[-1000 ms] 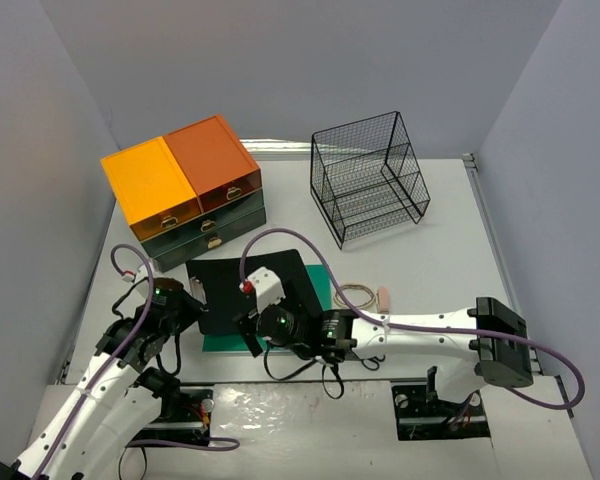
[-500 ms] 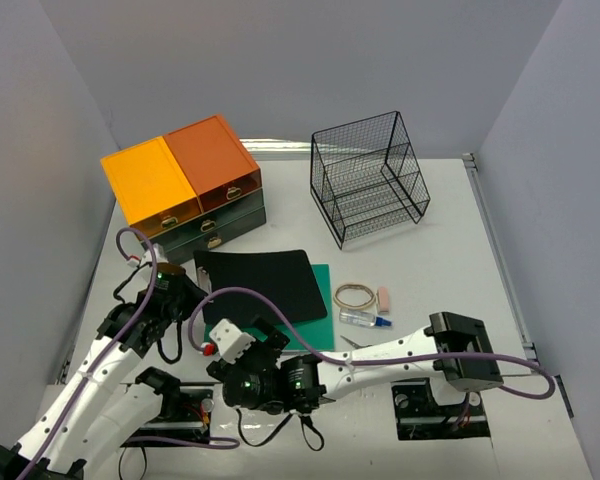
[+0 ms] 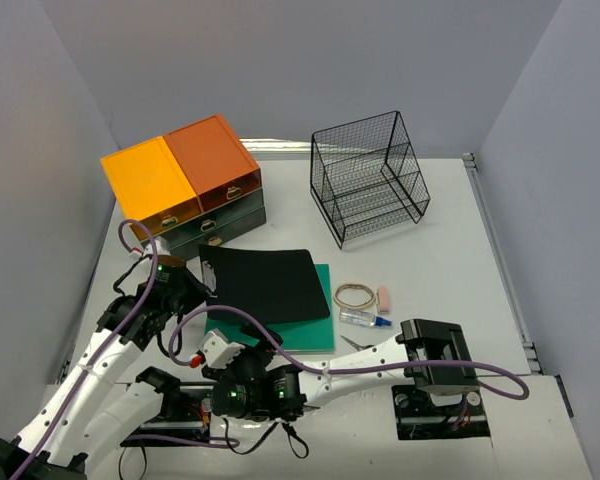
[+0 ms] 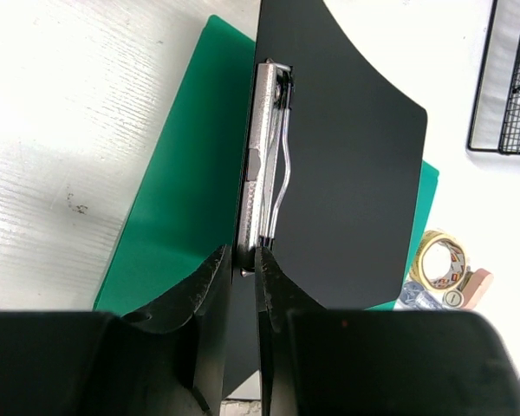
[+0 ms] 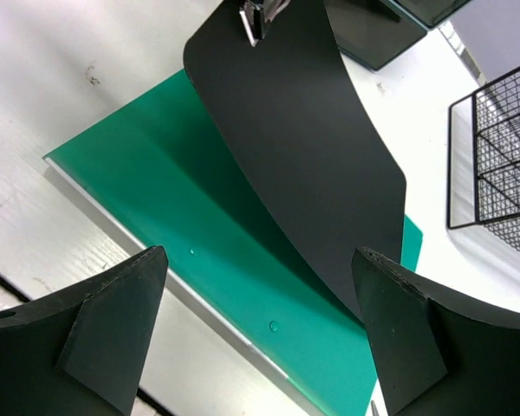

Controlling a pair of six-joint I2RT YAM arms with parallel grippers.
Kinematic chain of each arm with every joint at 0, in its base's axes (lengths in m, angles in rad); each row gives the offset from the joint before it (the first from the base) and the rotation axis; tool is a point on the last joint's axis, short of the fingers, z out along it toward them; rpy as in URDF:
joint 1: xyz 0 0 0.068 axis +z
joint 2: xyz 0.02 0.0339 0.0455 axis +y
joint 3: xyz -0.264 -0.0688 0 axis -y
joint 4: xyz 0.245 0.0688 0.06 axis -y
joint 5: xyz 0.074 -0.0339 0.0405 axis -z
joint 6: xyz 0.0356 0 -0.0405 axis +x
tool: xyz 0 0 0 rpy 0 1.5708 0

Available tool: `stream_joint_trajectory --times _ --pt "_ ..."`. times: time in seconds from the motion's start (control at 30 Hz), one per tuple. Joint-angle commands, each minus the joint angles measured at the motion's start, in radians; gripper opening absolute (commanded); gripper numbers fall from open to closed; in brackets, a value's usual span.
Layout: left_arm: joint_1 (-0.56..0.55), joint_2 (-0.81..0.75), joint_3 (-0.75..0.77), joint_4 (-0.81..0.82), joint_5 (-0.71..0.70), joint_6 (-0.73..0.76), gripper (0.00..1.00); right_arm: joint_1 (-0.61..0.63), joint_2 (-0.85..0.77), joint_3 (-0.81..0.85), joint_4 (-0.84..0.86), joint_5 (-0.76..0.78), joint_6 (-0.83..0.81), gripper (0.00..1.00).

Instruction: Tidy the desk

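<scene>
Desk (image 3: 450, 250), the white surface under everything: black clipboard (image 3: 265, 280) now grabbed
Its metal clip (image 4: 264, 156) is pinched tight in the left gripper (image 4: 243, 260); the right gripper (image 5: 258, 253) has pulled back to the near edge, wide apart and empty; the clipboard can be put away next.

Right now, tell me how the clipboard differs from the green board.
The clipboard is black with a metal clip; the green board is plain. The clipboard is pinched by the left gripper and bows upward; the green board lies flat on the desk. The clipboard is a thin sheet; the green board is thicker.
</scene>
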State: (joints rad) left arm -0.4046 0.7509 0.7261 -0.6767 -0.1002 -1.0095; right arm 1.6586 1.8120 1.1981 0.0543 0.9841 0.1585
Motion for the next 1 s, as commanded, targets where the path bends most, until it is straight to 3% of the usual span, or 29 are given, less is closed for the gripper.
stream_joint_trajectory --times 0.0,0.63,0.83,0.87,0.93,0.97 --pt "0.001 0.002 0.08 0.013 0.014 0.021 0.0 -0.016 0.037 0.049 0.126 0.072 -0.089 0.83" --pt "0.001 0.004 0.104 -0.009 0.027 0.026 0.0 -0.059 0.095 0.049 0.343 0.15 -0.32 0.61" --pt "0.001 -0.002 0.104 -0.011 0.027 0.023 0.0 -0.075 0.094 0.054 0.316 0.13 -0.311 0.23" --pt "0.001 -0.002 0.104 -0.012 0.027 0.023 0.0 -0.075 0.092 0.055 0.312 0.13 -0.304 0.21" --pt "0.001 -0.002 0.105 -0.007 0.028 0.023 0.0 -0.075 0.085 0.066 0.277 0.13 -0.287 0.01" --pt "0.001 -0.002 0.105 -0.002 0.03 0.023 0.0 -0.074 0.079 0.07 0.262 0.131 -0.274 0.0"
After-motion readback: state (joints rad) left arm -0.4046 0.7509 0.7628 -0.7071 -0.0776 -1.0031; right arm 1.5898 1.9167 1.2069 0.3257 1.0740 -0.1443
